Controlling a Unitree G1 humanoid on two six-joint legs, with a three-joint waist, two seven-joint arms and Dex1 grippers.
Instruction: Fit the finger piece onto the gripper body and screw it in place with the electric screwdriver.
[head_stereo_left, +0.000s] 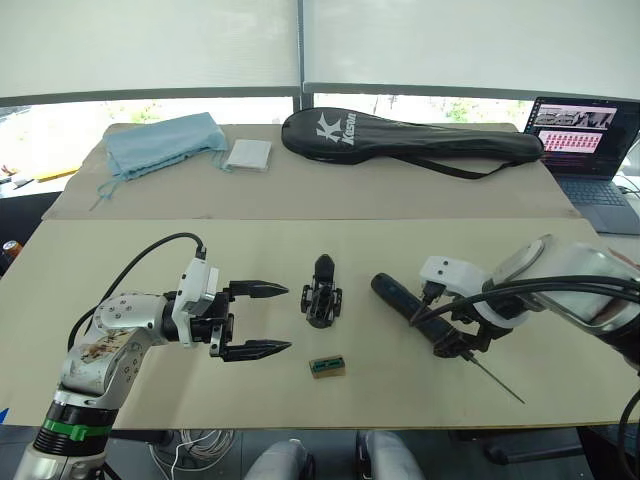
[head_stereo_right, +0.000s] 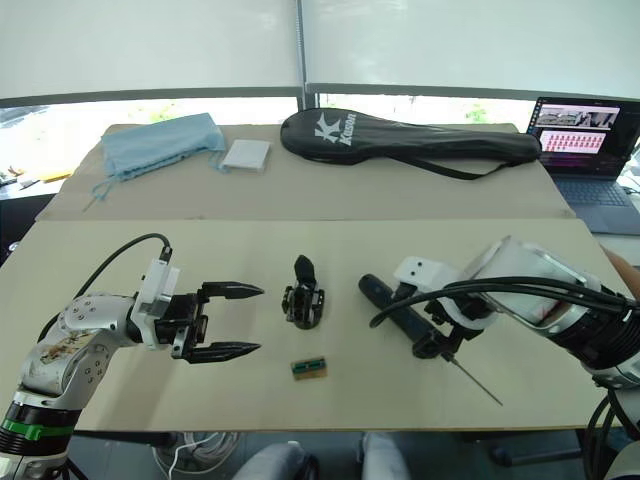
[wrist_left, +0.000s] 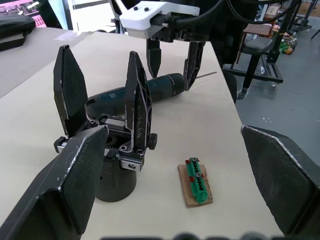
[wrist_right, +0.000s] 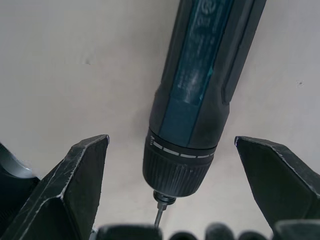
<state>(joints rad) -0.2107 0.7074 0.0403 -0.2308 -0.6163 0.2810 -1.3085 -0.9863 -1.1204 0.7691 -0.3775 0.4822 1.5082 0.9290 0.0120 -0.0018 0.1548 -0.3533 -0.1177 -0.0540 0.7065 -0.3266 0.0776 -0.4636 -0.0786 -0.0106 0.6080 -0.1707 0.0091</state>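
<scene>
Step in hand: picking up the electric screwdriver (head_stereo_left: 415, 305). It lies flat on the worktop (head_stereo_left: 120, 250) toward the right part of the near edge, rounded end pointing inward, metal bit pointing at the near right corner.

Right gripper (head_stereo_left: 452, 345) sits over the chuck end, fingers wide open, straddling the barrel with a gap on both sides in the right wrist view. Nothing gripped yet.

Left gripper (head_stereo_left: 262, 320) hovers wide open and empty, just left of the gripper body (head_stereo_left: 321, 295), not touching it. The body stands upright near the middle of the worktop, round base down, two black fingers rising from it in the left wrist view. So I judge the finger piece (wrist_left: 138, 102) is already seated; can't confirm any screws.

Small green-and-brown block (head_stereo_left: 327, 366) lies close to the near edge, in front of the body.

Next, as I read it: right closes squarely on the barrel behind the chuck, lifts without dragging the bit. Left probably needs to steady the body for driving.
</scene>
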